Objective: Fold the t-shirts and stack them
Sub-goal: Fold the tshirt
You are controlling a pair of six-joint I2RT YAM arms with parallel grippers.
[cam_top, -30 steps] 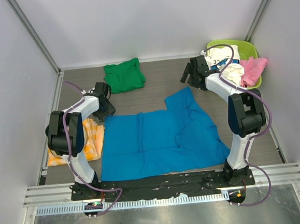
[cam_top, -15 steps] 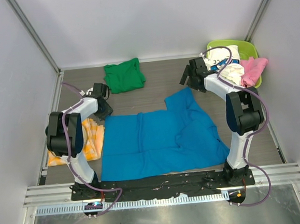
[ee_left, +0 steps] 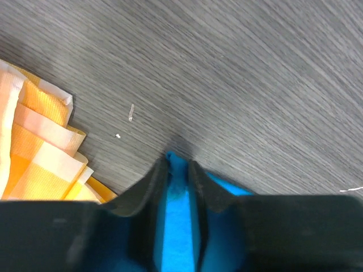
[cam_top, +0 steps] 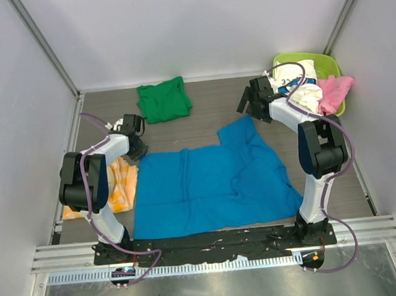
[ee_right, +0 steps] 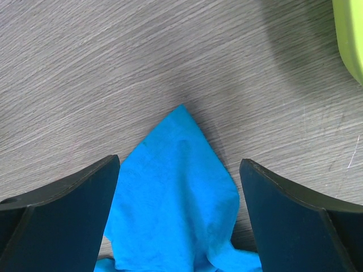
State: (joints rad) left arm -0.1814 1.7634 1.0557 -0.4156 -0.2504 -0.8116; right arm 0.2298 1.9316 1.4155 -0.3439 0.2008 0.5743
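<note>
Pinches the 10 o'clock corner of the blue t-shirt (cam_top: 211, 184) in the left gripper (ee_left: 178, 164), soft cotton ridged between the jaws. Holds the right gripper (ee_right: 180, 160) spread wide, straddling the pointed 1 o'clock corner, tip aimed at 12. Leaves the shirt flat, long axis 9 to 3, lightly wrinkled on the grained grey table (cam_top: 215, 109). Probably needs only a drop and squeeze on the right.

Checked cloth (cam_top: 121, 188) half hidden (under left arm (cam_top: 84, 184)).

left pincer (ee_left: 178, 164) clamped, right pincer (ee_right: 180, 161) wide
</note>
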